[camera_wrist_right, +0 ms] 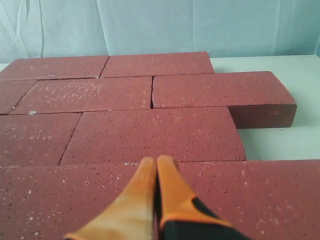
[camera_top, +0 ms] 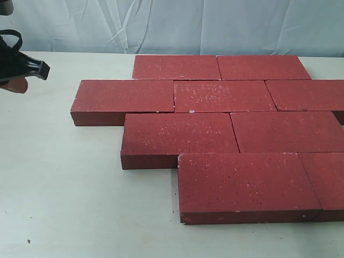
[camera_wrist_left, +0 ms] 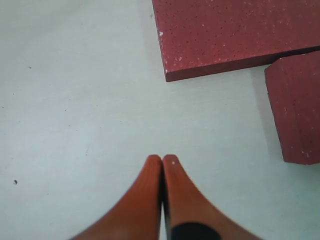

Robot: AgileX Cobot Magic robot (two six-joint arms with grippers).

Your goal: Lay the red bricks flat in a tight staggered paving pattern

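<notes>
Several red bricks (camera_top: 180,134) lie flat on the white table (camera_top: 64,188) in four staggered rows, edges close together. The front row's left brick (camera_top: 244,183) juts nearest to the camera. My left gripper (camera_top: 19,83) hovers at the far left, well clear of the bricks. In the left wrist view it (camera_wrist_left: 162,159) is shut and empty above bare table, with two brick corners (camera_wrist_left: 235,30) (camera_wrist_left: 295,110) beyond it. My right gripper (camera_wrist_right: 156,161) is shut with nothing in it, high above the bricks. It is outside the exterior view.
A pale blue cloth backdrop (camera_top: 161,21) hangs behind the table. Bare tabletop stretches to the left of and in front of the bricks. The rows on the right run past the exterior view's edge.
</notes>
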